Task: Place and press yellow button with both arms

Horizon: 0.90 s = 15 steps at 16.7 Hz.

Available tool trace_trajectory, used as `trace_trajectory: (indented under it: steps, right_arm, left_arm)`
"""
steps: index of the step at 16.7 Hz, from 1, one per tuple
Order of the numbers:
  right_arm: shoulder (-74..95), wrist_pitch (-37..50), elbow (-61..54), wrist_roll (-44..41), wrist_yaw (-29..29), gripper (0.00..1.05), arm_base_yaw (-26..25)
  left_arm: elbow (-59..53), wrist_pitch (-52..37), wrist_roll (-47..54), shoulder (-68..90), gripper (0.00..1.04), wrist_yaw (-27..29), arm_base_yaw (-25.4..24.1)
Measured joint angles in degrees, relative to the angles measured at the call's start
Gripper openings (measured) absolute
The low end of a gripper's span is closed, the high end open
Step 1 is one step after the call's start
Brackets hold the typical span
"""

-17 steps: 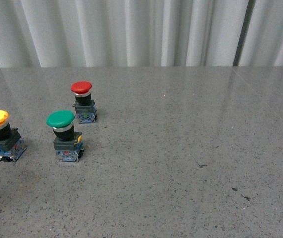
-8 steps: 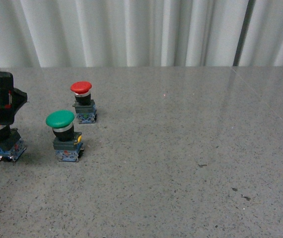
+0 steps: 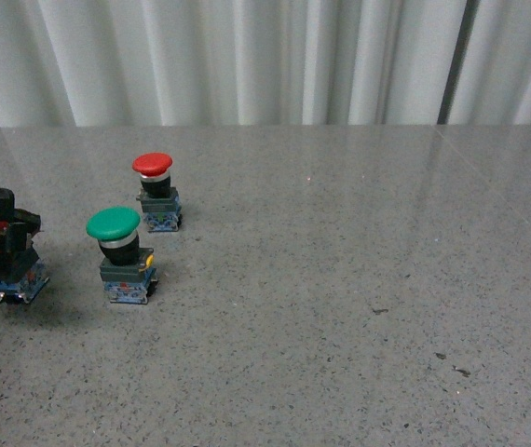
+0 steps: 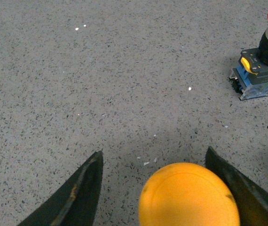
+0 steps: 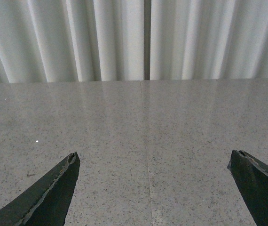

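Near the speckled grey table's (image 3: 340,279) left edge, the black flat-fingered left gripper (image 4: 153,153) straddles the glossy yellow mushroom-capped push button (image 4: 189,195), jaws apart, so closing them looks next; the black right gripper (image 5: 153,157) hovers open-jawed, empty.

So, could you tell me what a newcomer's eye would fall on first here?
Probably the bright yellow button, filling the left wrist view between the open fingers of the left gripper. Next come the green button and the red button, standing on the left of the table beside that gripper.
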<state>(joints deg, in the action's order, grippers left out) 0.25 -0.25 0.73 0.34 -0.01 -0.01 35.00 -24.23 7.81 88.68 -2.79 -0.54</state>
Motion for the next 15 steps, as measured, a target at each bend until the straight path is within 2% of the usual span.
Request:
trace_trajectory:
  steps: [1,3,4,8,11,15]
  right_arm:
    - [0.0,0.0,0.0,-0.02,0.0,0.98,0.0]
    - [0.0,0.0,0.0,0.0,0.0,0.98,0.0]
    - [0.0,0.0,0.0,0.0,0.0,0.98,0.0]
    - [0.0,0.0,0.0,0.0,0.0,0.98,0.0]
    - [0.0,0.0,0.0,0.0,0.0,0.98,0.0]
    - [0.0,0.0,0.0,-0.02,0.0,0.98,0.0]
  left_arm:
    - [0.0,0.0,0.04,0.0,0.59,0.0,0.09]
    - [0.02,0.68,0.13,-0.57,0.4,0.24,0.63]
    - [0.02,1.33,0.15,-1.42,0.35,0.55,0.96]
    - [2.34,5.51,-0.44,-10.6,0.34,2.23,4.9]
    - [9.03,5.25,-3.93,-16.92,0.34,6.95,13.55]
    - [15.3,6.43,-11.63,-10.32,0.34,13.73,24.65]
